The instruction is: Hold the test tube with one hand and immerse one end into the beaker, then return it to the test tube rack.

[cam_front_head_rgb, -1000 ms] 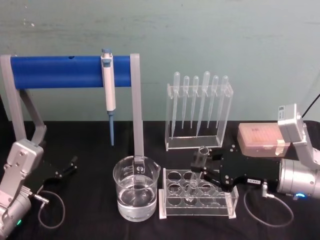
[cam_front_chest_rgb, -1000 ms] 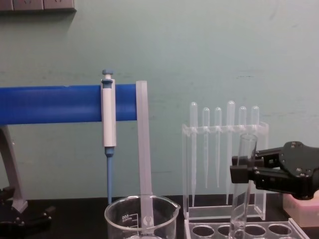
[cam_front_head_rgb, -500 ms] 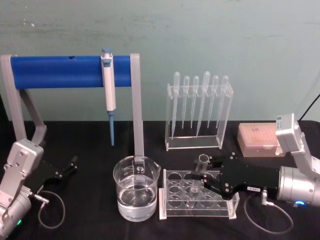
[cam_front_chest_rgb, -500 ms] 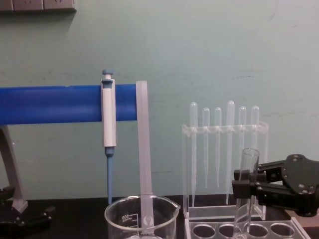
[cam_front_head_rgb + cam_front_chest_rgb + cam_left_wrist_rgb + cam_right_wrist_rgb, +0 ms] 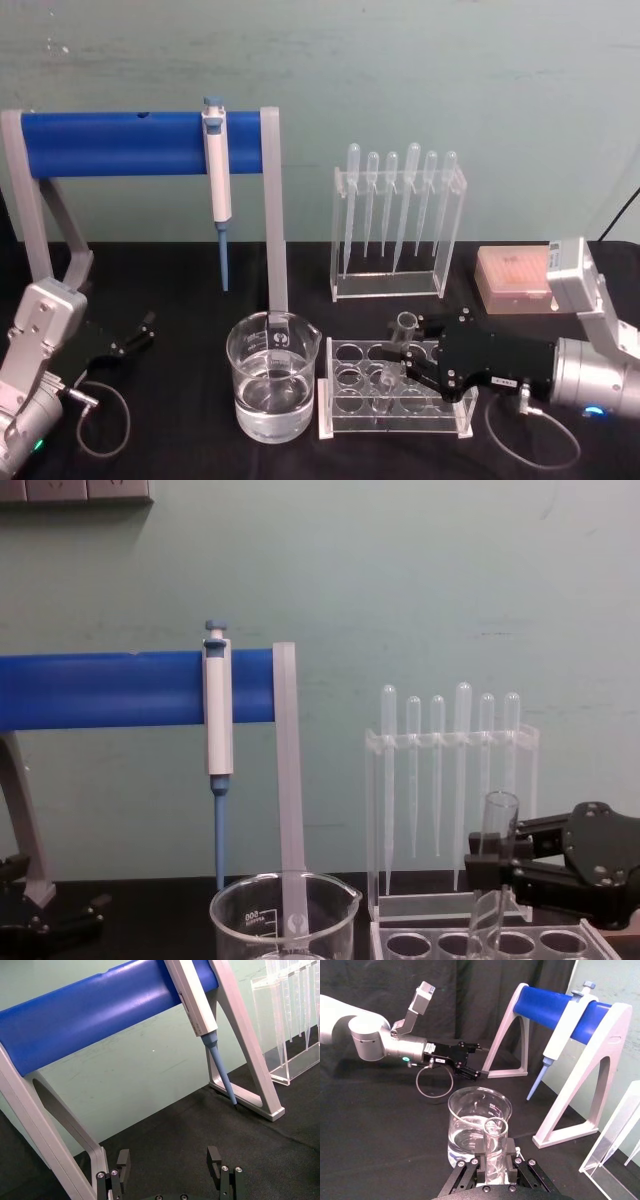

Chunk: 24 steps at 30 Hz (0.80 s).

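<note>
The clear test tube (image 5: 400, 348) leans slightly, its lower end down in a hole of the clear tube rack (image 5: 345, 420) and its open rim (image 5: 500, 802) above the rack. My right gripper (image 5: 418, 352) is shut on the test tube (image 5: 495, 1142) just below its rim, reaching in from the right. The beaker (image 5: 272, 378), part full of clear liquid, stands just left of the rack, seen also as beaker (image 5: 479, 1119) and beaker (image 5: 283, 918). My left gripper (image 5: 169, 1165) rests open and empty low at the far left (image 5: 135, 335).
A blue-and-white pipettor (image 5: 216, 170) hangs on the blue-barred stand (image 5: 120, 143) behind the beaker. A clear holder with several plastic pipettes (image 5: 398, 225) stands behind the rack. A pink tip box (image 5: 512, 278) sits at the back right.
My right gripper has come down and slightly forward with the test tube, so the tube now sits deeper in the rack. The left arm has not moved.
</note>
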Tool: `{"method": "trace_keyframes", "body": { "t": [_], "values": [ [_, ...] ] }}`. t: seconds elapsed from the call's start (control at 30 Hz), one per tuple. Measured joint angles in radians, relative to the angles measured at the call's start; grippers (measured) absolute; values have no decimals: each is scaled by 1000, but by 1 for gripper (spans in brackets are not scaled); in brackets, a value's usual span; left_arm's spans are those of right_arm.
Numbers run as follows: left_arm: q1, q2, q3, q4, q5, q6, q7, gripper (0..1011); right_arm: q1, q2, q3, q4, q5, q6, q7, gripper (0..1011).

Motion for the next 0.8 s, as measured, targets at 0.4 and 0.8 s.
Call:
{"method": "trace_keyframes", "body": {
  "t": [0.4, 0.8],
  "values": [
    [0, 0, 0, 0, 0, 0, 0, 1000, 0, -14, 5, 16, -3, -7, 6, 225],
    [0, 0, 0, 0, 0, 0, 0, 1000, 0, -14, 5, 16, -3, -7, 6, 242]
  ]
}}
